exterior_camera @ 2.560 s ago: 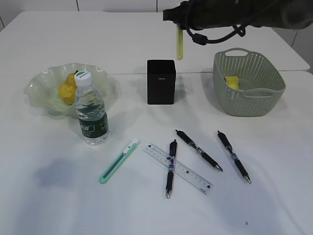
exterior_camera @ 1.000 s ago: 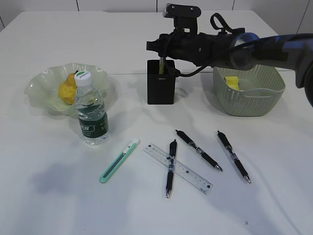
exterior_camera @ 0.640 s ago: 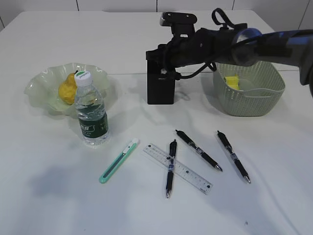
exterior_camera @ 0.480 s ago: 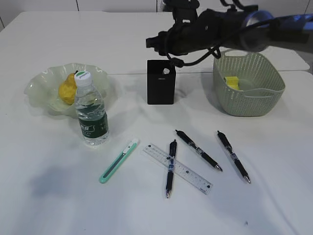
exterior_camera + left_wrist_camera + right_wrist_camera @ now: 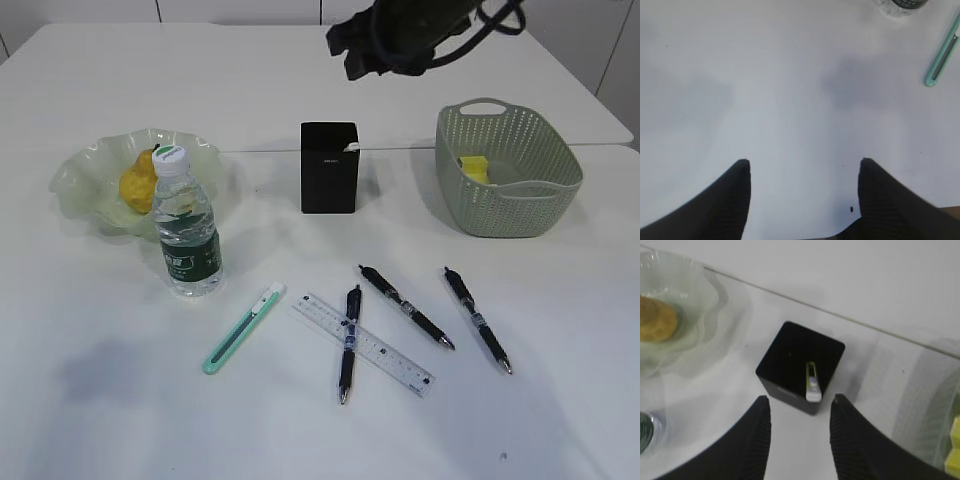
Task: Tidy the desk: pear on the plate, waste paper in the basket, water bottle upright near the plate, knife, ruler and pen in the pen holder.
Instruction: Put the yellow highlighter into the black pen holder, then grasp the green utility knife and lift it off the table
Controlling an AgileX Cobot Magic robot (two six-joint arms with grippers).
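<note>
Above the pen holder [image 5: 801, 364] the right pincer [image 5: 799, 405] has let go and lifted, jaws half open and empty, the yellow-green knife [image 5: 812, 382] now standing inside, leaving teal knife [image 5: 243, 328], ruler [image 5: 365, 344] and pens on the desk [image 5: 120, 420].

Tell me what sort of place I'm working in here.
Likely a staged office desk: a plain white top with pens, a ruler and a black pen holder.
</note>
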